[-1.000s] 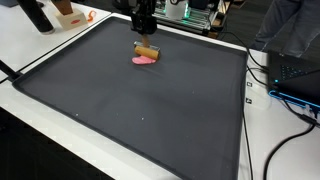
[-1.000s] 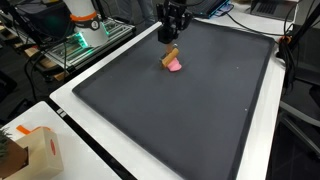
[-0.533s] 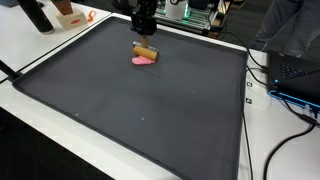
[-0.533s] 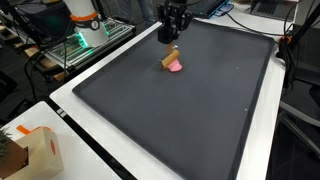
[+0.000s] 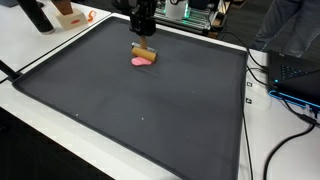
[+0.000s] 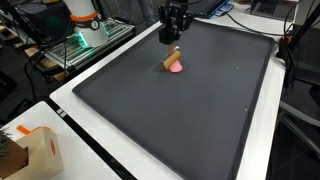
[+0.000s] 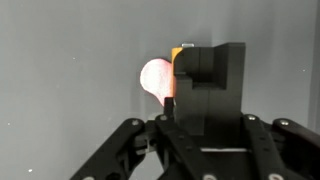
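Wrist view: the gripper (image 7: 208, 60) hangs over a black mat (image 7: 70, 60), its fingers reading as one dark mass in the middle of the frame. No gap shows between them, but the exterior views show them holding the handle of a wooden roller. A pink lump (image 7: 155, 80) lies on the mat just beside the fingers, and only a thin edge of the wooden roller (image 7: 178, 62) peeks out between the lump and the dark mass, most of it hidden behind the fingers.

In both exterior views the gripper (image 5: 144, 33) (image 6: 172, 38) holds the roller by its handle, near the far edge of the mat (image 5: 150, 120) (image 6: 190, 120). The wooden roller is held in the fingers, with the pink lump (image 5: 144, 60) (image 6: 176, 68) lying on the mat below.

The mat covers most of a white table (image 5: 270, 140) (image 6: 75, 125). A cardboard box (image 6: 38, 150) stands at a table corner in an exterior view, well apart from the gripper.
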You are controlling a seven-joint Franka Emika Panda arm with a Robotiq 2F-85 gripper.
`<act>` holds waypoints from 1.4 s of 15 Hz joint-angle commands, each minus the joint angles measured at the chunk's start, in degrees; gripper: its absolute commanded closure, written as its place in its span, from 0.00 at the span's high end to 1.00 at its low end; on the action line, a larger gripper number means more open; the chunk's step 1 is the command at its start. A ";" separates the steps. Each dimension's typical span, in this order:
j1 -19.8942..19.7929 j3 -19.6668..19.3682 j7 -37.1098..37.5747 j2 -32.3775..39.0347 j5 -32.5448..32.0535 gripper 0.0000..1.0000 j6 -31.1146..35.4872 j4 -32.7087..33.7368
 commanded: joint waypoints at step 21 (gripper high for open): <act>-1.41 -1.54 6.03 3.90 -3.80 0.23 10.62 0.50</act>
